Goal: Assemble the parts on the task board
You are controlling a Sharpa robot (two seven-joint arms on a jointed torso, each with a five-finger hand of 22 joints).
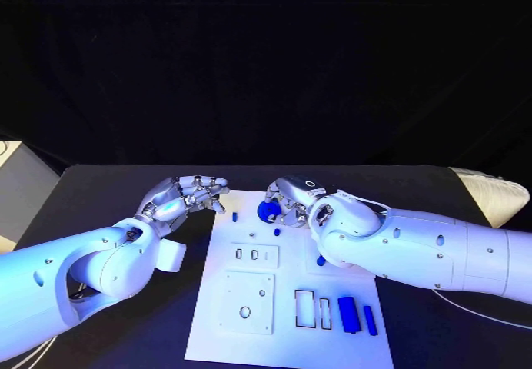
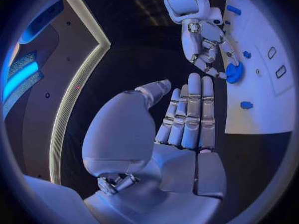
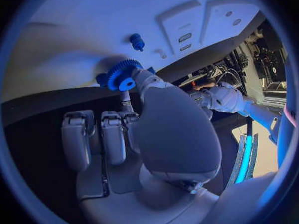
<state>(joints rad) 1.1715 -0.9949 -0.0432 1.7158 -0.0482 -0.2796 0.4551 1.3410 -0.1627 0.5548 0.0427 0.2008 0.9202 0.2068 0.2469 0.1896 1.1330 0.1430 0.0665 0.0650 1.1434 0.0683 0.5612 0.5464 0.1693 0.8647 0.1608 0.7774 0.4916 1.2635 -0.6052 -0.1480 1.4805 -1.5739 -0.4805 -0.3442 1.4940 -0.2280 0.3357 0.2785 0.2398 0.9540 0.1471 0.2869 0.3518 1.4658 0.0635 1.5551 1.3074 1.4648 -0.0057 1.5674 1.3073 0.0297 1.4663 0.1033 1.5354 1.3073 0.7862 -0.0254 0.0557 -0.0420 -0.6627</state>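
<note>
The white task board (image 1: 288, 307) lies in the middle of the black table. At its far end my right hand (image 1: 290, 201) pinches a blue gear (image 1: 267, 209) between thumb and a fingertip; the gear (image 3: 122, 74) sits low over the board (image 3: 81, 30), and I cannot tell whether it touches. The left wrist view shows the same grip of the right hand (image 2: 202, 40) on the gear (image 2: 234, 72). My left hand (image 1: 183, 196) hovers beside the board's far left corner, fingers straight and together (image 2: 187, 117), holding nothing.
Two blue bars (image 1: 348, 314) lie at the board's near right, by two rectangular slots (image 1: 304, 305). Small blue pegs (image 1: 235, 217) (image 1: 321, 261) (image 3: 136, 41) stand on the board. A pale box (image 1: 17, 184) sits at the far left and a white bag (image 1: 488, 192) at the far right.
</note>
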